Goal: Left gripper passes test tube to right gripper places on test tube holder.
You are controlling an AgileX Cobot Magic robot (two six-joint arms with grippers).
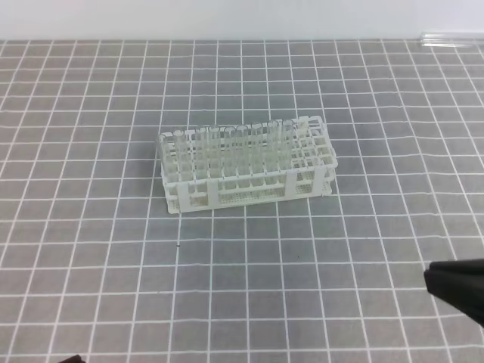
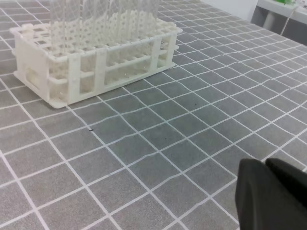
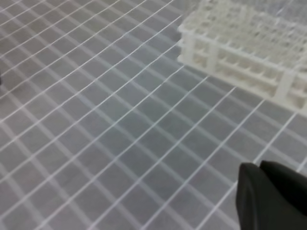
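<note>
The right black wedge-fingered tool (image 1: 456, 291) shows only as a dark tip at the lower right edge of the high view; its fingers (image 3: 271, 196) sit pressed together with nothing between them. The left black wedge-fingered tool (image 2: 271, 194) looks likewise closed and empty in its wrist view, and barely enters the high view.

The slender clear glass test tube (image 1: 452, 36) lies on its side at the far right corner, long axis running left to right, well apart from both tools. It is on the right arm's side, though the left tool should fetch it.

The white plastic lattice test tube holder (image 1: 246, 187) stands mid-surface, already carrying upright clear tubes (image 2: 103, 17). The surface is a grey mat with a white grid (image 1: 91, 287), against a pale wall.
</note>
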